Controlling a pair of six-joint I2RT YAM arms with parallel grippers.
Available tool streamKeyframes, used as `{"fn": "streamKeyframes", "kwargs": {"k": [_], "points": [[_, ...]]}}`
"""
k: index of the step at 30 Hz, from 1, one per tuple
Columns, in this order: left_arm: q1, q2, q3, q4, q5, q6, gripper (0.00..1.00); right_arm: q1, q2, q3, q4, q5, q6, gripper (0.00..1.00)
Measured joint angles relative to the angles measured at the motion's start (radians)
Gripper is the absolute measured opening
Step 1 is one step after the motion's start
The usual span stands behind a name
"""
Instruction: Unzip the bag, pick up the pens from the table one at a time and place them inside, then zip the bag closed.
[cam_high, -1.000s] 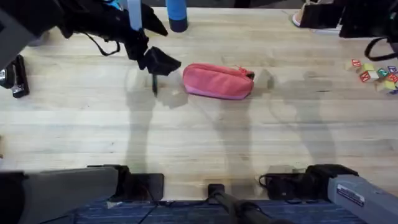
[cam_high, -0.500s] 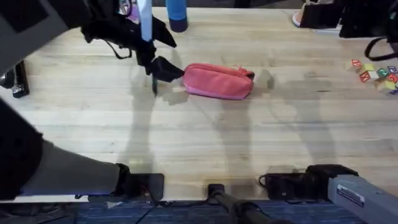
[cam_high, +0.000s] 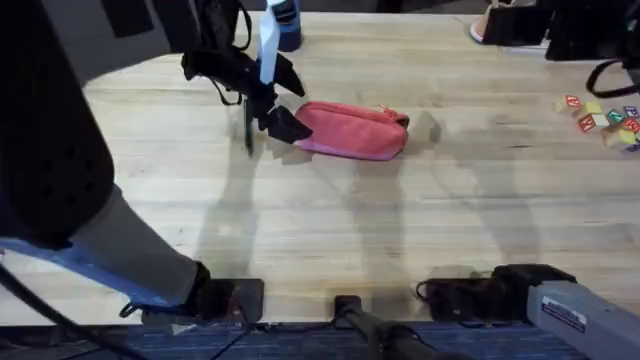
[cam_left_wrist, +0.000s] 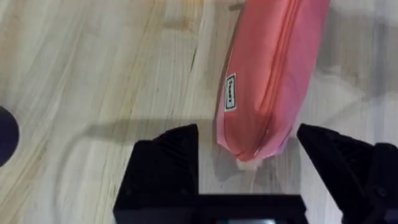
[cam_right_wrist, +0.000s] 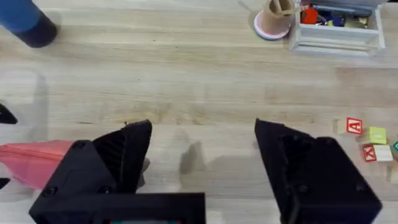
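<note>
left gripper (cam_left_wrist: 249, 149) straddling the bag's (cam_high: 352, 130) end on the table (cam_high: 330, 230), jaws apart.
soft, light fabric will probably bunch; pinching the zipper end looks best. right gripper (cam_right_wrist: 202, 168) waiting, jaws apart.

The bag (cam_left_wrist: 273, 74) runs off the left wrist view's edge.

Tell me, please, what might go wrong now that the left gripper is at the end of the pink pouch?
The left gripper is open with its fingers either side of the bag's end, and the zipper looks closed. If it closes here it may pinch fabric rather than the zipper pull. The right gripper hangs open, away from the bag, so nothing steadies it and the bag could slide on the table. A pen lies beside the left gripper and could get knocked.
</note>
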Motion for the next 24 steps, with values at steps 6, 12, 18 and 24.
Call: {"fn": "streamKeyframes", "kwargs": {"k": [6,12,18,24], "points": [[0.000,0.012,0.000,0.014,0.026,0.000,0.842,0.000,0.000,0.000,0.000,0.000,0.000,0.996],[-0.001,0.011,0.000,0.015,0.054,0.000,0.363,0.000,0.000,0.000,0.000,0.000,0.000,0.996],[-0.006,0.012,0.000,0.014,0.059,0.004,0.046,0.000,0.000,0.000,0.000,-0.023,0.000,0.996],[-0.006,0.012,0.000,0.014,0.059,0.004,0.045,0.000,0.002,0.000,0.004,-0.139,0.000,0.996]]}}
